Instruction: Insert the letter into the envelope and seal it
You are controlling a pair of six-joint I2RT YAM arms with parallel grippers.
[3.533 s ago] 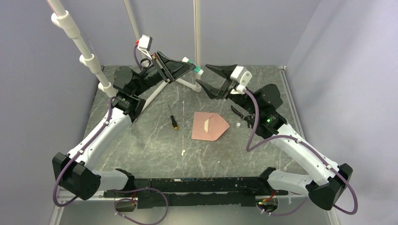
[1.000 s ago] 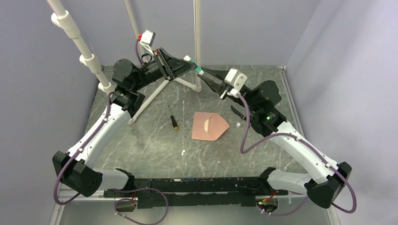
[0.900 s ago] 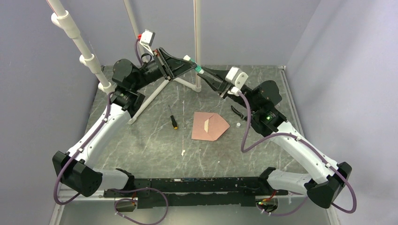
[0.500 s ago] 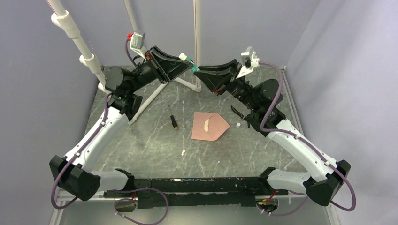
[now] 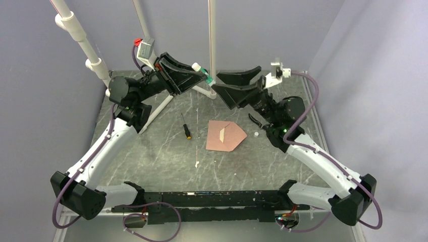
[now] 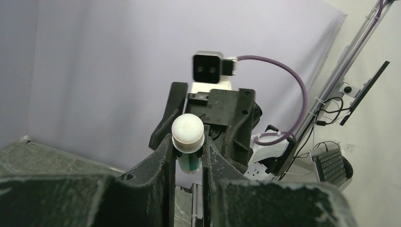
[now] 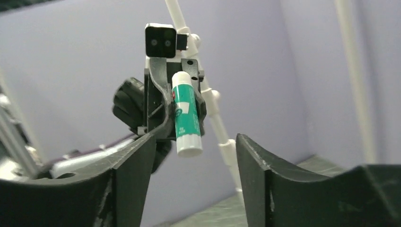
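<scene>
The salmon-pink envelope (image 5: 225,136) lies flat at mid-table, its pointed flap to the right. A narrow pale strip (image 5: 222,133) shows on it; I cannot tell if that is the letter, and no separate tan sheet is in view. My left gripper (image 5: 204,76) is raised at the back, shut on a green-and-white glue stick (image 5: 201,69), which also shows in the left wrist view (image 6: 188,130). My right gripper (image 5: 217,83) is open and empty, facing the stick's end (image 7: 186,113) with a small gap.
A black-handled screwdriver (image 5: 185,127) lies left of the envelope. A black tool (image 5: 254,121) and a small white cap (image 5: 257,134) lie to its right. A small white bit (image 5: 197,163) lies nearer the front. A white pipe stand (image 5: 212,35) rises at the back.
My right gripper went shut onto the glue stick's end, turned its wrist over, and now stands open just off it. My left gripper has risen slightly with the stick. The envelope has not moved.
</scene>
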